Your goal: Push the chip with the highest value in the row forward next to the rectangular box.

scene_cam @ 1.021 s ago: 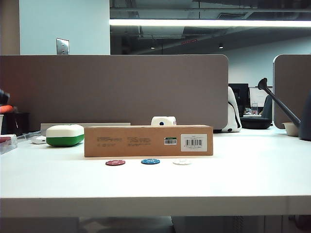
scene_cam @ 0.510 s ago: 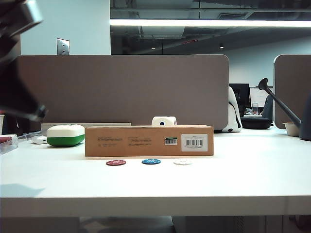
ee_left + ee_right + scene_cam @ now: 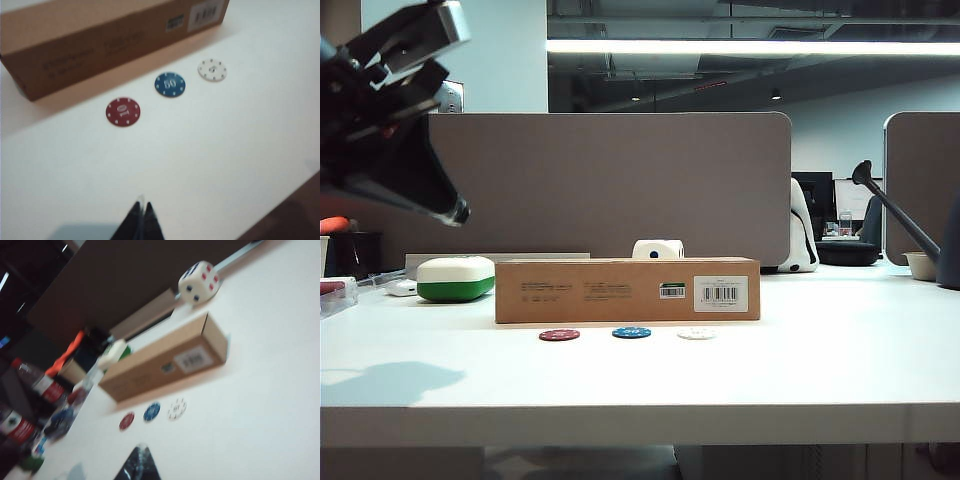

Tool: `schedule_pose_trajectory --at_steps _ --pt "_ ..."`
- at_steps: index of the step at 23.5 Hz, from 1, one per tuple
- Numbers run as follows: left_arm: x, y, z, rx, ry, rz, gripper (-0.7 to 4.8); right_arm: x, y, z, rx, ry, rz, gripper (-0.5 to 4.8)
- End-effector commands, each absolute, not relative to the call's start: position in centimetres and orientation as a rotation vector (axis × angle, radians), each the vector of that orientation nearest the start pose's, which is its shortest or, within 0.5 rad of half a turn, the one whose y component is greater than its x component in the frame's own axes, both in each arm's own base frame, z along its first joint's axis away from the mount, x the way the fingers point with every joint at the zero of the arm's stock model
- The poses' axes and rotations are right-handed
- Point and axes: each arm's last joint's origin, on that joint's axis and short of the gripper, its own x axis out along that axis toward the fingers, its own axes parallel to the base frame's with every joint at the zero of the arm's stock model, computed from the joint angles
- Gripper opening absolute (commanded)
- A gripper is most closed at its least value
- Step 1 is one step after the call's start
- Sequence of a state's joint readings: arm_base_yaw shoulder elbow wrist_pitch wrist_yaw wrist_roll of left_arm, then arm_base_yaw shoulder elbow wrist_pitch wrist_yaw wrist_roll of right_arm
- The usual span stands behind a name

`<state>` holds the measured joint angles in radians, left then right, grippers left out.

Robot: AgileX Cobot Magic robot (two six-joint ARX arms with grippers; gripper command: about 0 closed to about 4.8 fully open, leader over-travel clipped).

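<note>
Chip [image 3: 170, 84] unmoved near rectangular box [image 3: 100, 37]; left hand [image 3: 141, 220] pressed together, moved further into view; right hand [image 3: 137, 465] unclear.

The left gripper [image 3: 455, 210] hangs high at the left of the exterior view: a black, angular body tapering to a dark wedge with a small pale glint at its tip. A grey-silver rectangular block [image 3: 420, 35] with a lighter edge sits on top of it. In the left wrist view the left gripper shows only as two thin black jaws pressed together into a point. The right gripper [image 3: 138, 465] appears in its wrist view as a glossy black wedge, too blurred for detail
</note>
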<state>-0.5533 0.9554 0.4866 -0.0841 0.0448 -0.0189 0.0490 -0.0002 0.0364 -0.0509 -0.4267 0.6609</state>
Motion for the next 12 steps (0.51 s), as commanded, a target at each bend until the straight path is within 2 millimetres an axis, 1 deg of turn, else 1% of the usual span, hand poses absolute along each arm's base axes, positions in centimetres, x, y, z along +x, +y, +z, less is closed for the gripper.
schedule_pose_trajectory --at_steps 1,3,5,6,7,8,9,10,11,12 --pt "16.5 -10.3 21.0 0.133 0.572 -0.579 -0.05 8.9 1.4 19.4 0.617 0.059 0.401 -0.05" --pt "16.5 -10.3 21.1 0.133 0.570 -0.579 -0.05 8.7 1.4 20.7 0.594 0.032 0.402 -0.05" --pt "16.5 -10.4 21.1 0.132 0.568 -0.579 -0.05 8.6 1.4 22.9 0.568 0.023 0.427 -0.06" --pt "16.5 -10.4 21.1 0.132 0.567 -0.579 -0.05 8.8 1.5 24.6 0.548 0.016 0.428 -0.05" --pt "16.5 -10.4 21.1 0.132 0.566 -0.579 -0.05 9.1 1.5 25.7 0.522 0.014 0.426 -0.06" --pt "16.5 -10.3 21.1 0.132 0.566 -0.579 -0.05 9.8 1.5 27.4 0.495 0.031 0.424 -0.05" --pt "16.5 -10.3 21.1 0.131 0.566 -0.579 -0.05 10.6 1.6 28.3 0.477 0.057 0.430 -0.06" --pt "16.5 -10.3 21.1 0.132 0.566 -0.579 -0.05 12.1 1.8 29.3 0.455 0.127 0.450 -0.05" --pt "16.5 -10.3 21.1 0.132 0.566 -0.579 -0.05 13.2 2.0 29.8 0.450 0.180 0.464 -0.05" --pt "16.5 -10.3 21.1 0.132 0.566 -0.578 -0.05 15.3 2.6 30.2 0.448 0.273 0.501 -0.05"
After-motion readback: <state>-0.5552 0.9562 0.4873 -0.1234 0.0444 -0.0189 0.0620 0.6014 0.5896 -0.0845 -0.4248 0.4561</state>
